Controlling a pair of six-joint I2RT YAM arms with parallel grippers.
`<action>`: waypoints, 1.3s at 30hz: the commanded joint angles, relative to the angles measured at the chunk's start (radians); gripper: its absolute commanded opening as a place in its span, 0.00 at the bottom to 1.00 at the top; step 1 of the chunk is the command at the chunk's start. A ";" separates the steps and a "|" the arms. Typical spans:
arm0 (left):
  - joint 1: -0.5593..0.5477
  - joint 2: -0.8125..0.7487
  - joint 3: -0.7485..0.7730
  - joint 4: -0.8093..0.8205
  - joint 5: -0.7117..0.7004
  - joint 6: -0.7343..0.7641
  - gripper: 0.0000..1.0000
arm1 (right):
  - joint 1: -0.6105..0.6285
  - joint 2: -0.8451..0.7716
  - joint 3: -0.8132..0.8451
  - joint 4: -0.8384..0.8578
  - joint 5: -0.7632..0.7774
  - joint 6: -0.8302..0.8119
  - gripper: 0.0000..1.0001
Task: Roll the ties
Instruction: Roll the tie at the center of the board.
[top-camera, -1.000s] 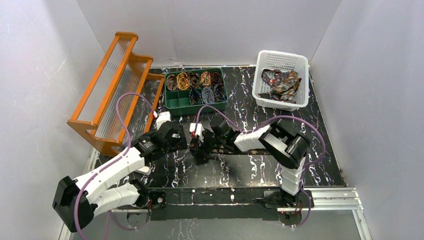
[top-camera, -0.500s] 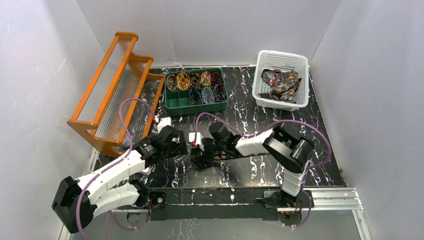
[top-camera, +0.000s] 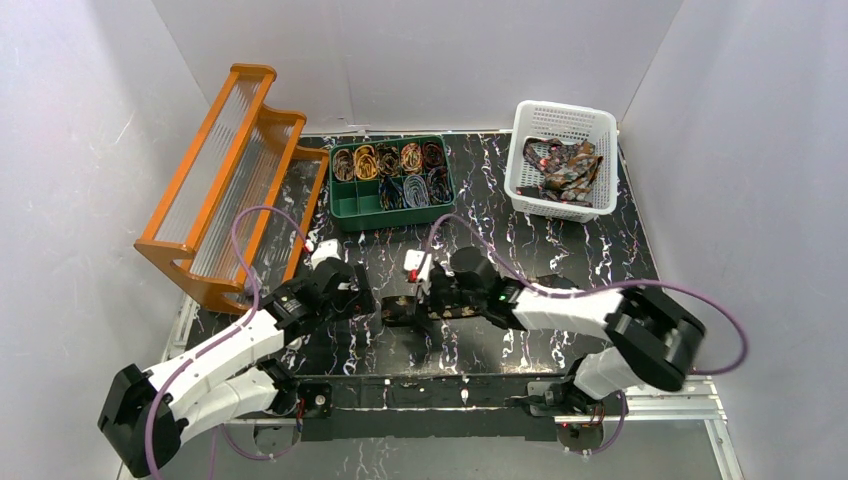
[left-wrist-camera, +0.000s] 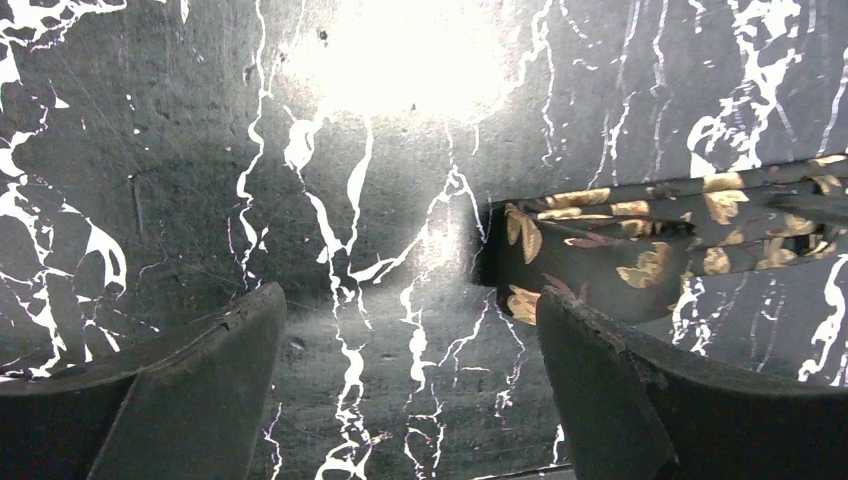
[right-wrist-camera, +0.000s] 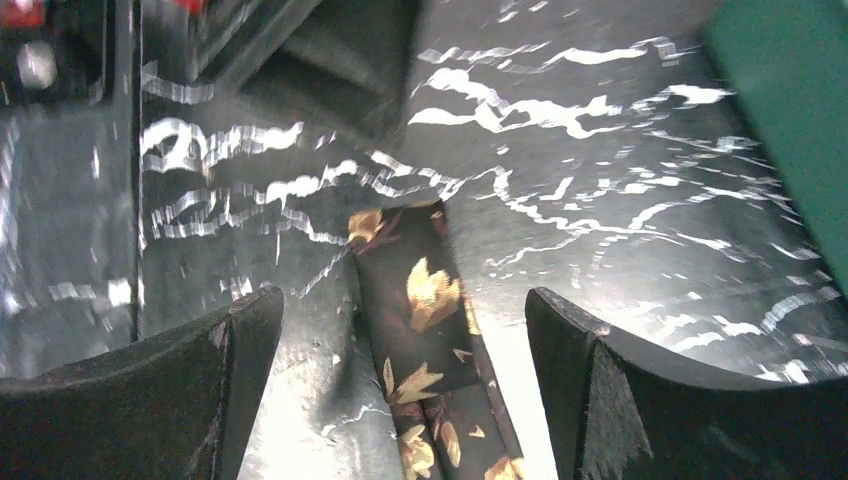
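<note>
The tie (left-wrist-camera: 660, 235) that we work on is a dark strip with gold leaf shapes. It lies flat and unrolled on the table (top-camera: 560, 250), a little below the middle of the top view, and runs from its blunt end near the centre toward the right of the frame. The left gripper (left-wrist-camera: 405, 320) stands wide open with nothing between its jaws; in its wrist view the end of the tie is just beside the finger on the right of the frame (we cannot tell if they touch). The right gripper (right-wrist-camera: 400, 310) is also spread wide, with one finger on each side of the strip. Bare table shows between each finger and the cloth, so it holds nothing. There are more ties elsewhere: rolled ties (top-camera: 390, 160) sit as small coils in the compartments of a green tray (top-camera: 352, 208) at the upper middle, and loose ties (top-camera: 565, 168) lie heaped in a white basket (top-camera: 562, 207) at the upper right. An orange rack (top-camera: 230, 180) stands along the left edge of the table. A broad stretch of bare table lies between the tray, the basket and the two grippers. The surface is black with white marble veins and it shines under the light in the wrist views. Plain grey walls (top-camera: 420, 60) close it at the back and at both sides.
</note>
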 joint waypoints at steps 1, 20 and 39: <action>0.006 -0.048 -0.003 -0.005 -0.043 -0.027 0.93 | 0.006 -0.177 -0.071 0.091 0.282 0.374 0.99; 0.006 -0.106 0.010 -0.090 -0.191 -0.087 0.93 | 0.023 0.060 0.221 -0.233 0.140 0.818 0.30; 0.005 -0.012 -0.002 0.046 -0.028 0.003 0.93 | 0.016 0.140 0.324 -0.398 0.208 0.797 0.38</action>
